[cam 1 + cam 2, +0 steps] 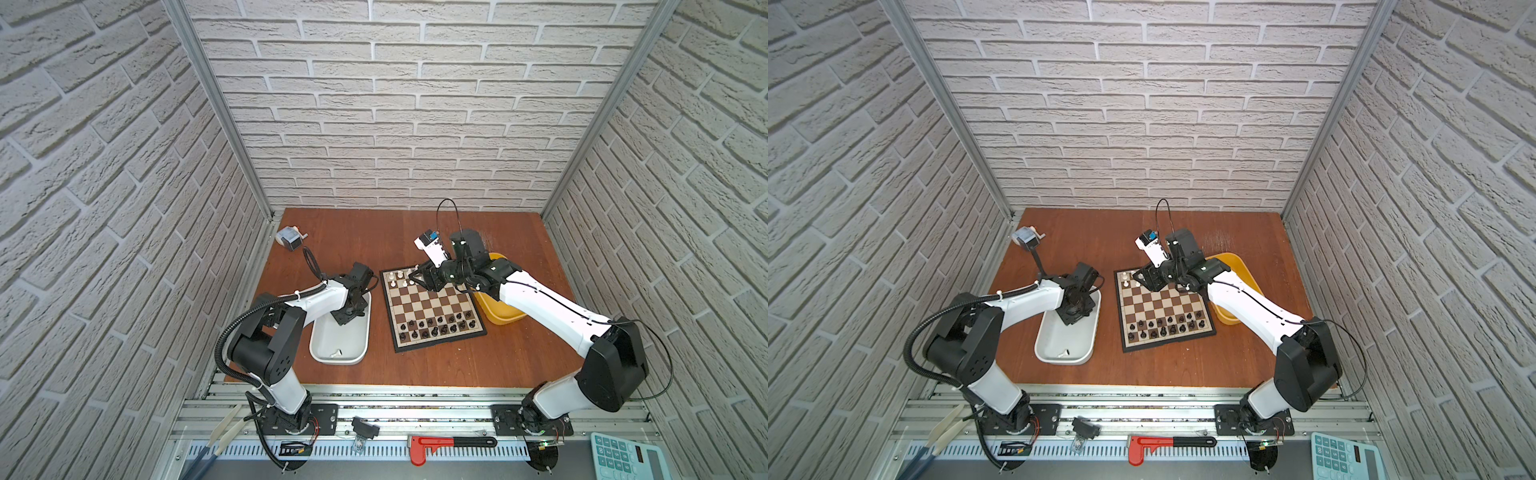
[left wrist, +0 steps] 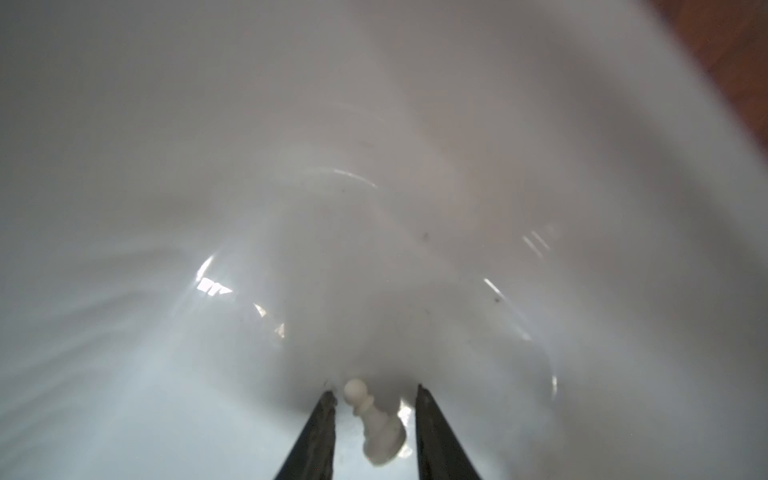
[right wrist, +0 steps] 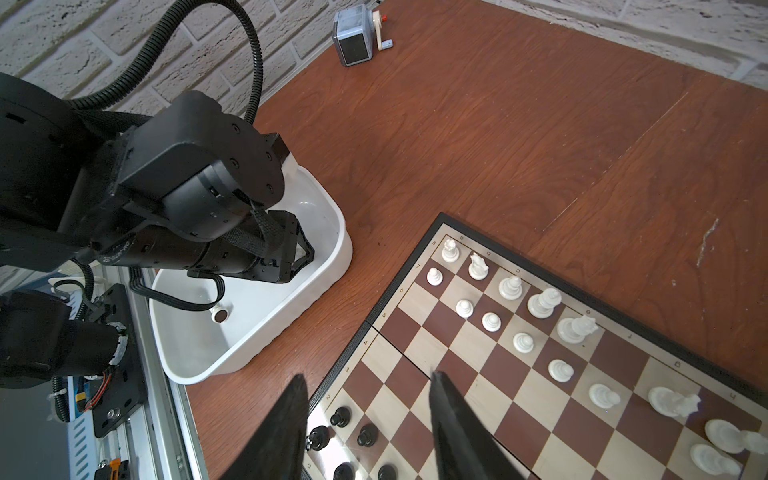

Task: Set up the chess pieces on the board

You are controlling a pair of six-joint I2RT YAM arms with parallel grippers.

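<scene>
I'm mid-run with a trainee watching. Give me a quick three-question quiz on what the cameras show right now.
1. True or false: the right gripper holds a piece.
2. On the board, the rows nearest the robot's bases hold pieces that are: A black, B white, C mixed.
3. Fill in: between the fingers of the left gripper, in the white tub, lies a white ____.
Key: 1 false; 2 A; 3 pawn.

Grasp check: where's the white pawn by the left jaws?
Left wrist view: white pawn lies on the white tub floor, between the left gripper's open jaws.
</scene>
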